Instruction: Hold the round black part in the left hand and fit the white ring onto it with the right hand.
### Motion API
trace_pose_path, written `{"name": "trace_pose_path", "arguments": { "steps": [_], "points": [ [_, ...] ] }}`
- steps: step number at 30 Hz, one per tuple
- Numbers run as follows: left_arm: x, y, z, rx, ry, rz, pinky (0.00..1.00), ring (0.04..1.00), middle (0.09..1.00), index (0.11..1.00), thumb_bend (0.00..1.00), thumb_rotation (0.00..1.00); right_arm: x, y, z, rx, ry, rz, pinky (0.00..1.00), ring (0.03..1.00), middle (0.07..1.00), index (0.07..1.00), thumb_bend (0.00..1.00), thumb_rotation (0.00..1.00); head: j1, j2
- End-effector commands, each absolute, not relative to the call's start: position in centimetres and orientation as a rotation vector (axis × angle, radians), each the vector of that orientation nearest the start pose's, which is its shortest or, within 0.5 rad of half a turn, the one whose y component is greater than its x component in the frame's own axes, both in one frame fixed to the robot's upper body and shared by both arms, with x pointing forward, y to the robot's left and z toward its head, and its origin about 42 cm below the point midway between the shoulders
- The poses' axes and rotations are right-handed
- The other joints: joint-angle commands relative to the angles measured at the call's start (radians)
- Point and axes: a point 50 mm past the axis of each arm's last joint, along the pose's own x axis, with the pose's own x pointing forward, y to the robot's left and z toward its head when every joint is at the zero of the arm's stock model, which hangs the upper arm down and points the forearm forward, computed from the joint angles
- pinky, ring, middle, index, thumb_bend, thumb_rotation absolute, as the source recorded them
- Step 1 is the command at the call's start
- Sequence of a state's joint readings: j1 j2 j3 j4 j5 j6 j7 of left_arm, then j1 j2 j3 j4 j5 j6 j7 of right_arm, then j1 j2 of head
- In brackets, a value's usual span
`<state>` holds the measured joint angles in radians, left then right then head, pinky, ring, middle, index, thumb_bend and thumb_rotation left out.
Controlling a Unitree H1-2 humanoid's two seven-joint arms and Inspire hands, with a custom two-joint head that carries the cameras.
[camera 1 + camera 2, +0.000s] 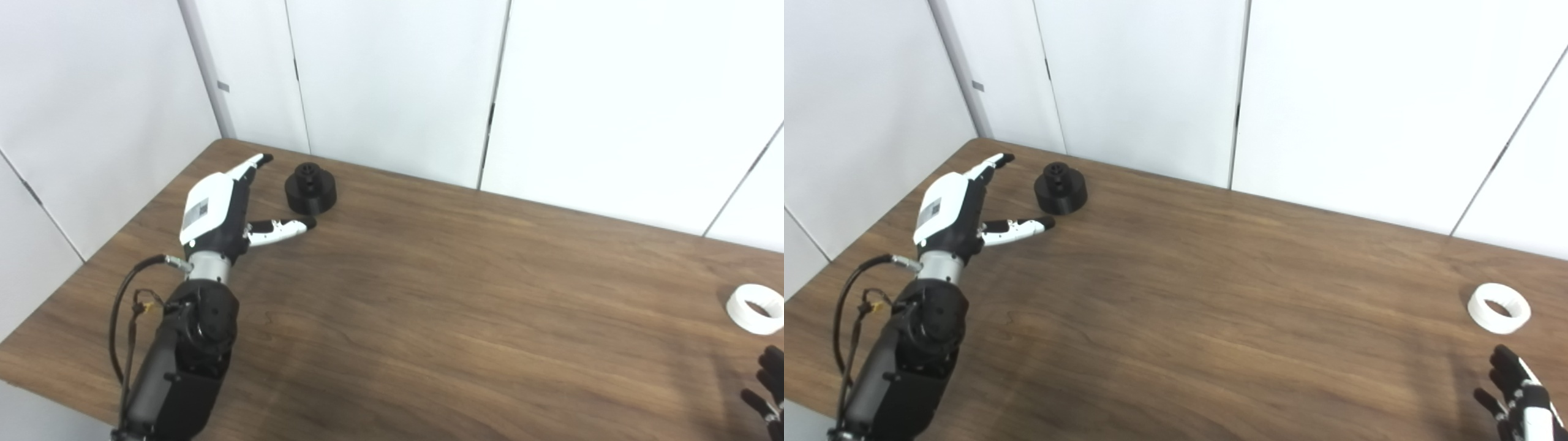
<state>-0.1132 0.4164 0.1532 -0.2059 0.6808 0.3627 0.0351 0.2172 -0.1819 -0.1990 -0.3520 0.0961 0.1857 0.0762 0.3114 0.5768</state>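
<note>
The round black part (310, 188) stands upright near the table's far left corner. My left hand (215, 211) is open just left of it, fingers stretched toward the wall and thumb (282, 228) pointing at the part's near side, not touching it. The white ring (1499, 308) lies flat near the right edge of the table. My right hand (1516, 392) shows only its dark fingertips at the bottom right corner, spread apart, a little nearer to me than the ring and holding nothing.
The brown wooden table (429, 294) spans the view, with white wall panels (398, 79) close behind its far edge and along its left side. A black cable (119, 300) loops beside my left forearm.
</note>
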Motion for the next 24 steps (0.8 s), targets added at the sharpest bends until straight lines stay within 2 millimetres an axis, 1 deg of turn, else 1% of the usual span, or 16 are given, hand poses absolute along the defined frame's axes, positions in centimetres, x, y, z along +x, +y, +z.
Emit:
{"name": "trace_pose_path", "arguments": {
  "steps": [1, 6, 8, 10, 13, 14, 17, 22, 24],
  "points": [
    [32.2, 38.9, 23.9, 1.110, -0.063, 0.491, 0.86, 0.925, 0.896, 0.868, 1.00, 0.45, 20.9, -31.5, 15.8, -0.149, -0.060, -0.112, 0.85, 0.938, 0.919, 0.889, 0.62, 1.00, 0.001, 0.001],
    [35.1, 40.8, 23.7, 1.182, -0.034, 0.507, 0.94, 0.916, 0.890, 0.832, 1.00, 0.45, 20.9, -31.4, 15.8, -0.158, -0.063, -0.108, 0.88, 0.934, 0.922, 0.894, 0.64, 1.00, -0.005, 0.001],
    [36.1, 41.3, 23.8, 1.203, -0.017, 0.510, 0.96, 0.916, 0.891, 0.826, 1.00, 0.46, 20.9, -31.4, 15.9, -0.160, -0.061, -0.109, 0.90, 0.937, 0.925, 0.898, 0.65, 1.00, -0.011, 0.005],
    [37.1, 41.8, 23.8, 1.214, 0.003, 0.509, 0.97, 0.923, 0.896, 0.827, 1.00, 0.47, 20.8, -31.3, 15.9, -0.164, -0.062, -0.113, 0.94, 0.946, 0.927, 0.898, 0.65, 1.00, -0.015, 0.007],
    [38.3, 42.4, 23.6, 1.233, 0.049, 0.493, 0.99, 0.934, 0.902, 0.829, 1.00, 0.48, 20.8, -31.2, 15.9, -0.182, -0.057, -0.116, 0.96, 0.941, 0.921, 0.895, 0.66, 1.00, -0.019, 0.008],
    [38.8, 42.7, 23.3, 1.243, 0.068, 0.483, 0.99, 0.940, 0.907, 0.831, 1.00, 0.48, 20.7, -31.2, 15.9, -0.180, -0.055, -0.116, 0.94, 0.936, 0.921, 0.896, 0.66, 1.00, -0.019, 0.008],
    [40.0, 43.2, 22.6, 1.267, 0.100, 0.466, 1.00, 0.941, 0.908, 0.822, 1.00, 0.52, 20.7, -31.2, 15.9, -0.173, -0.054, -0.112, 0.92, 0.950, 0.935, 0.908, 0.66, 1.00, -0.020, 0.010],
    [41.6, 43.7, 21.7, 1.264, 0.167, 0.429, 1.00, 0.958, 0.920, 0.819, 1.00, 0.54, 20.7, -31.1, 15.9, -0.169, -0.055, -0.108, 0.90, 0.953, 0.936, 0.906, 0.66, 1.00, -0.019, 0.011],
    [42.1, 43.7, 21.5, 1.252, 0.197, 0.411, 1.00, 0.969, 0.933, 0.827, 1.00, 0.54, 20.7, -31.1, 15.9, -0.160, -0.056, -0.103, 0.92, 0.964, 0.945, 0.915, 0.65, 1.00, -0.019, 0.011]
  ]
}}
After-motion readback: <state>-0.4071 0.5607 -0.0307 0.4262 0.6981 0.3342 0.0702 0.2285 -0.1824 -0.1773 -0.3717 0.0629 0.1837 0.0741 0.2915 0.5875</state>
